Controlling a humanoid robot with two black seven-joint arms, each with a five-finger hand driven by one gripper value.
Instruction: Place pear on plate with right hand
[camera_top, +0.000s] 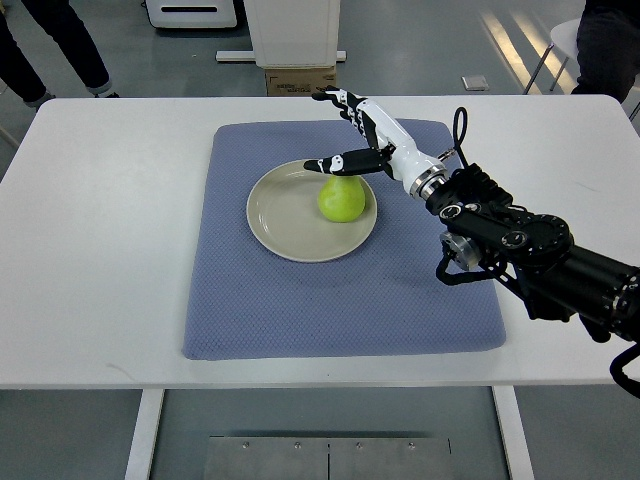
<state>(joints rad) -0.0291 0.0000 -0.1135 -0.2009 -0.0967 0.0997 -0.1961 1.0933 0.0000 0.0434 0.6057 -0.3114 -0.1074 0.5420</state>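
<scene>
Setting: white table (110, 250) on a grey floor, seen steeply from my side of the rig; a blue-grey mat (340, 300) lies across its middle.
Background: a cardboard box (299, 79) stands on the floor past the far edge, below a white cabinet (292, 28); trouser legs of a person (50, 45) show at the top left corner, and part of another person (605, 45) at the top right.
Plate: a round beige plate (285, 225) sits on the far half of the mat, well inside its borders.
Pear: the green pear (342, 199) rests on the plate, right of its centre and near the far rim, stem end toward the hand.
Right hand: my right hand (362, 140) reaches in from the right edge on a black arm (530, 250) — white palm, black-tipped fingers (340, 100).
Fingers: spread and mostly straight, the upper ones pointing away past the plate; the thumb (335, 164) lies just over the top of the pear. I cannot tell whether it touches the fruit — nothing is clasped.
Left arm: none in my frame.
</scene>
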